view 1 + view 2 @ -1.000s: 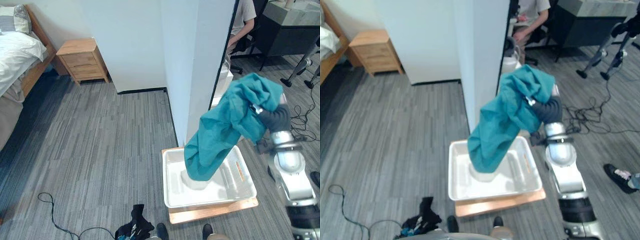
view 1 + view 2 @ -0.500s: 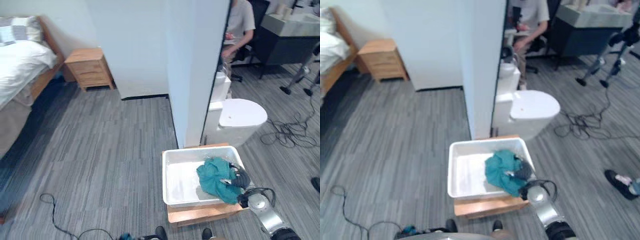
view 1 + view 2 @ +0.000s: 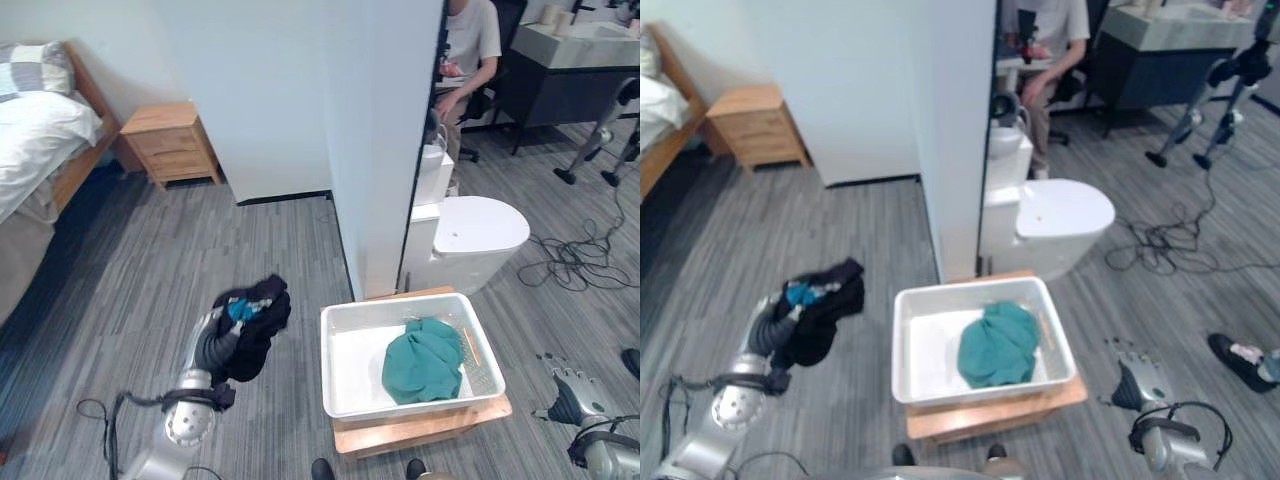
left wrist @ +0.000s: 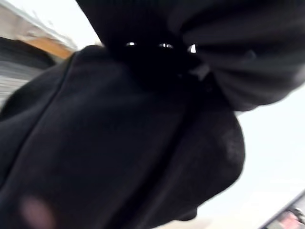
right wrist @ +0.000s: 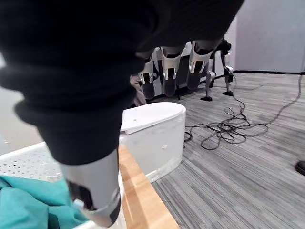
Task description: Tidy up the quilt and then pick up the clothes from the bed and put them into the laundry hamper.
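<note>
A white laundry hamper [image 3: 328,372] stands on a small wooden table. A teal garment [image 3: 424,360] lies crumpled inside it, also seen as teal cloth [image 5: 26,206]. My right hand [image 3: 570,390] hovers right of the hamper, open, with straight fingers [image 5: 167,70] holding nothing. My left hand [image 3: 213,346] is raised left of the hamper, shut on a bundled black garment [image 3: 253,322] with a bit of blue in it. That black cloth [image 4: 109,152] covers the hand's fingers in the left wrist view.
A white wall corner [image 3: 385,150] rises just behind the hamper, with a white toilet [image 3: 470,232] to its right. The bed [image 3: 30,130] and a wooden nightstand [image 3: 170,140] are far left. A seated person [image 3: 470,50] and floor cables [image 3: 580,265] are at the back right.
My right hand has let go of the teal garment, which now lies in the hamper, and has drawn out to the right. My left hand has risen into view with the black garment.
</note>
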You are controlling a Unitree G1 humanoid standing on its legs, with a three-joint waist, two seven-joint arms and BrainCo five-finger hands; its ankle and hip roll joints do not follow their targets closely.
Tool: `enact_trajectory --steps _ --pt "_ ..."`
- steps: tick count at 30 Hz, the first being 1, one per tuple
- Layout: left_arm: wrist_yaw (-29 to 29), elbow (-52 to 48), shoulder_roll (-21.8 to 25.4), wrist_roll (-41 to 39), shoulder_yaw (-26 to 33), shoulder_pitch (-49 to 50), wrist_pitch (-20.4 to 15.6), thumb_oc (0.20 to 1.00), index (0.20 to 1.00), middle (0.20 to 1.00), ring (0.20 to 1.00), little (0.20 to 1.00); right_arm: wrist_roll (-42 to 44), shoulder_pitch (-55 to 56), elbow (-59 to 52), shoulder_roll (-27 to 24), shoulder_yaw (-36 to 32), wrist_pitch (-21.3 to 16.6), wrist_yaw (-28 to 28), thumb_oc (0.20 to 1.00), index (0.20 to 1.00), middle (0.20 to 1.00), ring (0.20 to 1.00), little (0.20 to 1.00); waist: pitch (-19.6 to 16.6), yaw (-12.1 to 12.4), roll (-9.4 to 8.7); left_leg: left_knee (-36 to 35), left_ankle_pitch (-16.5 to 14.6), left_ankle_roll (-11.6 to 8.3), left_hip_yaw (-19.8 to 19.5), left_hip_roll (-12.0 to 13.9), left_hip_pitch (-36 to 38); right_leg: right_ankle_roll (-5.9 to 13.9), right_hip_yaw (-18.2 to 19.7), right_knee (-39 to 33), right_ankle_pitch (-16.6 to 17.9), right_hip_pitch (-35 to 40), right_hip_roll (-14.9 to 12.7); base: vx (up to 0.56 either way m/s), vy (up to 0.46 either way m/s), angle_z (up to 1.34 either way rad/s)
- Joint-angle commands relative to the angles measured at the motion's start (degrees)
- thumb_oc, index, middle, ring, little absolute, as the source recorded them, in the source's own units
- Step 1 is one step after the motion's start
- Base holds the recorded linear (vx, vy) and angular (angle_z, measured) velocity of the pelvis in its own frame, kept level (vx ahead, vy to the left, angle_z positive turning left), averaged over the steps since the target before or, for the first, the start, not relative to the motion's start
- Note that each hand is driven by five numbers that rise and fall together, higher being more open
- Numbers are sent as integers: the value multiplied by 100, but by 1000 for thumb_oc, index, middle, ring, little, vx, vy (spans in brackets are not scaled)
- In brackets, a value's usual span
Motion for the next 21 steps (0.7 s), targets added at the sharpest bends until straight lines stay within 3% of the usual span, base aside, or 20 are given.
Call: enact_trajectory --steps 1,8,9,16,21 --pt "-10 -57 62 -10 -72 -1044 -356 200 200 200 200 200 46 -530 295 0 96 67 -68 1000 1000 1000 1000 1000 75 -227 -134 11 -567 -583 26 575 649 483 37 20 -589 -69 -182 11 13 -18" --pt "-78 -223 -46 348 -528 -1608 -347 200 200 200 200 200 -49 -538 476 99 243 128 -137 1000 1000 1000 1000 1000 78 -406 -142 11 -608 -580 173 600 739 475 190 20 -579 -102 -148 19 2 -21" --pt "-177 -361 -171 465 -809 -1888 -332 200 200 200 200 200 -51 -551 573 145 369 153 -120 1000 1000 1000 1000 1000 92 -492 -163 11 -623 -576 216 608 748 471 246 20 -579 -121 -135 9 -5 -22" --pt "-329 -334 -611 459 -1362 -2315 -319 200 200 200 200 200 32 -551 810 306 612 203 -74 1000 1000 1000 1000 1000 161 -529 -183 11 -625 -577 234 619 691 466 246 20 -588 -173 -135 2 -3 0" --pt "-409 813 -1230 406 -1758 -2521 0 200 200 200 200 200 204 -668 1148 566 849 276 -42 1000 1000 1000 1000 1000 221 -591 -174 11 -609 -570 267 616 662 438 284 20 -590 -201 -121 0 0 0"
